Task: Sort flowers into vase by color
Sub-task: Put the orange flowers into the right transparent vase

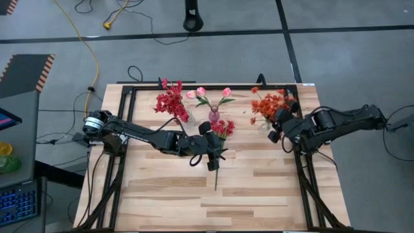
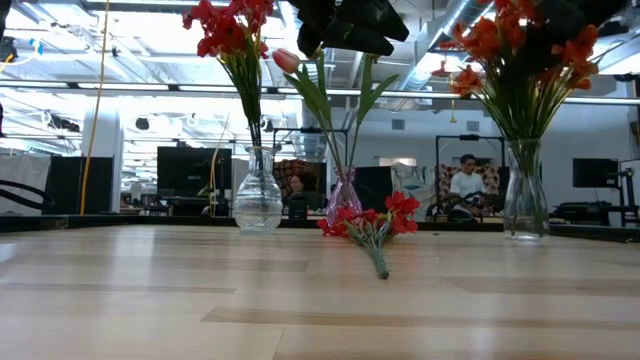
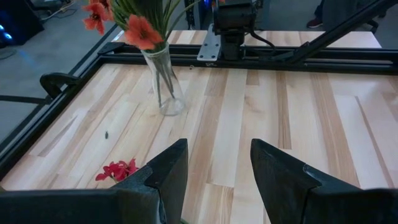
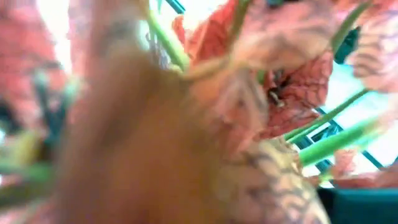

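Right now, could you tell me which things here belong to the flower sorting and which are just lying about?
Job: red sprig on the table; red vase; pink vase; orange vase; left gripper; right gripper.
Lying about: yellow cable; keyboard.

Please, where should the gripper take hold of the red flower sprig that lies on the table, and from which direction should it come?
Probably from above, on the bare green stem of the red sprig, below the blossoms. The sprig lies flat on the wood, blossoms towards the pink vase, stem pointing to the near edge, so the fingers should straddle the stem crosswise. The left gripper, open, hovers over it; the right gripper is at the orange flowers.
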You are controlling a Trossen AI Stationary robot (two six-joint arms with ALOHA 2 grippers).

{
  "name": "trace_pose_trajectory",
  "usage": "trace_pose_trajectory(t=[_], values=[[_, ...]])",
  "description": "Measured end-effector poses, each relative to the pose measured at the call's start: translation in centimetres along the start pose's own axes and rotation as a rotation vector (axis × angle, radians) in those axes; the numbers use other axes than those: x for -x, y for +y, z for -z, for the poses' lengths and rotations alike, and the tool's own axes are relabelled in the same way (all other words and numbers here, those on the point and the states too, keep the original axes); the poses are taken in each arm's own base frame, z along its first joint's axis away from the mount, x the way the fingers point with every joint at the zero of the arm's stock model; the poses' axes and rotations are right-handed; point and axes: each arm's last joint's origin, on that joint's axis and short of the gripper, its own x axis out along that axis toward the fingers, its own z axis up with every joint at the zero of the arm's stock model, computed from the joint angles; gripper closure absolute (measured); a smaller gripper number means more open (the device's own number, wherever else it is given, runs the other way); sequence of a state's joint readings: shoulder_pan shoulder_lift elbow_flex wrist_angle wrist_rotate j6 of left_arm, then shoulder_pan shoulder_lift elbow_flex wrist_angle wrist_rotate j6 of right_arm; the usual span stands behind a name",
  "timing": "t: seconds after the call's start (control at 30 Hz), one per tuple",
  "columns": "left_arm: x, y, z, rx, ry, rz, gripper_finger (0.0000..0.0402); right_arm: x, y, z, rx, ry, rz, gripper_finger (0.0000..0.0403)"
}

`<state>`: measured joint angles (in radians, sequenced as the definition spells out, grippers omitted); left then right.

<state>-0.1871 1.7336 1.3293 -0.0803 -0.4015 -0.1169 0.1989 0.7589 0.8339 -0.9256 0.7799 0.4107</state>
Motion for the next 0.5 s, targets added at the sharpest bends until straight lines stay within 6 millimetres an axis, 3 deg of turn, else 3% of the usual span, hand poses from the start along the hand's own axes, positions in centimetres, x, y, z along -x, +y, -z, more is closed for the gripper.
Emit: trace_pose_trajectory(t=[0.3,0.5], values=[[0.0,0.0,0.0,0.000,0.000,0.000,0.0238,0.8,-0.4,-1.0,-0.024,-0.023,-0.009,0.0199],[0.0,0.0,0.1,-0.003,0.006,-0.001,0.0238,1.3,-0.7,-1.6,-0.037,-0.035,-0.014,0.0156]])
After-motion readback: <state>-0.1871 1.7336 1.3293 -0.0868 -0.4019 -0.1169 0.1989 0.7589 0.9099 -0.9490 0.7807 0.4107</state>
